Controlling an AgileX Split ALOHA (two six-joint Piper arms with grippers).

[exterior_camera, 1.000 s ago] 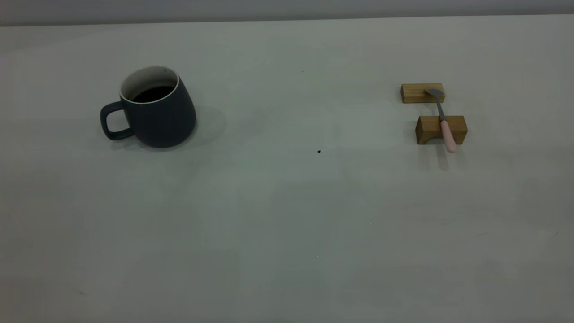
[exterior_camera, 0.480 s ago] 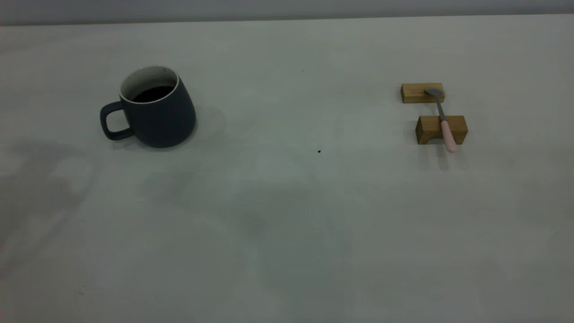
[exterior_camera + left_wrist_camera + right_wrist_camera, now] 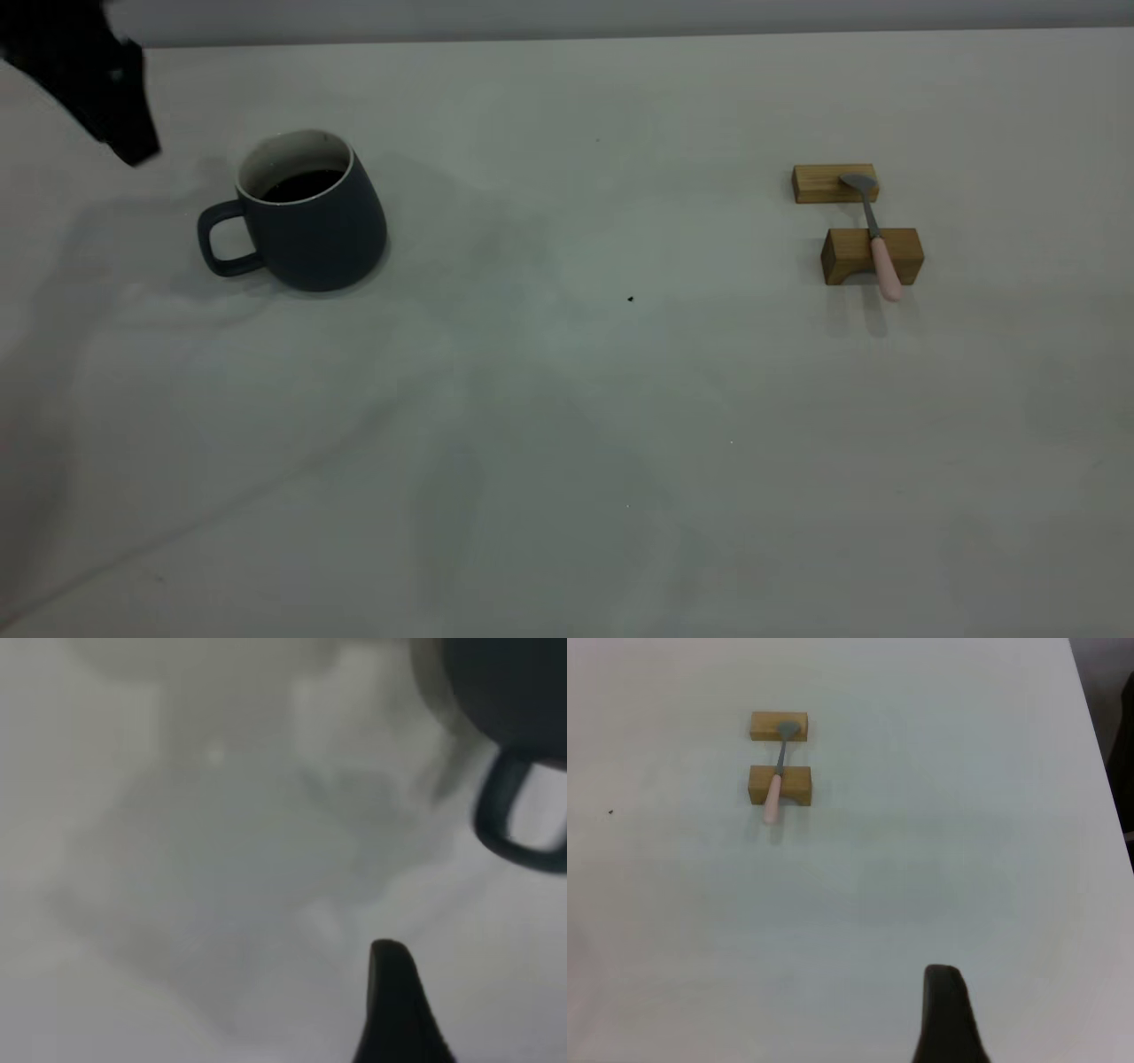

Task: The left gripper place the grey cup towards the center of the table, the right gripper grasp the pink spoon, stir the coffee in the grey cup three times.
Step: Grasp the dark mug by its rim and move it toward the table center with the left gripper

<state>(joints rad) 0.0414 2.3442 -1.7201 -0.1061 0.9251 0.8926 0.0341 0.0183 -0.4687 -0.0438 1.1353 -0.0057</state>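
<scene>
Left gripper (image 3: 106,97): enters at the far-left corner of the exterior view, above the table (image 3: 567,425) and apart from the cup (image 3: 306,217). Its wrist view shows only 1 finger tip (image 3: 396,992), so whether the claw is apart or together cannot be told.

Right gripper (image 3: 946,1014): absent from the exterior view. Its wrist view shows 1 dark finger low over bare table, well apart from the spoon (image 3: 776,780). Its claw state cannot be told either.

Cup: upright on the left side of the table, well short of centre, handle (image 3: 221,239) turned toward the left edge, coffee (image 3: 304,183) dark inside. In the left wrist view the handle loop (image 3: 523,811) sits near 1 edge, off the finger's line.

Spoon: lies across 2 wooden blocks (image 3: 873,255), bowl on the far block (image 3: 833,183), pink handle overhanging the near one.

Risk 1: the cup is full enough that a jerky grasp or a fast slide could slop coffee over the rim.

Risk 2: the handle is a small target; a finger striking the wall instead could turn or tip the cup.

Risk 3: the spoon only rests on the blocks; a nudge could roll it off or shift a block.

Writing: none can be seen on cup, spoon, blocks or table.
</scene>
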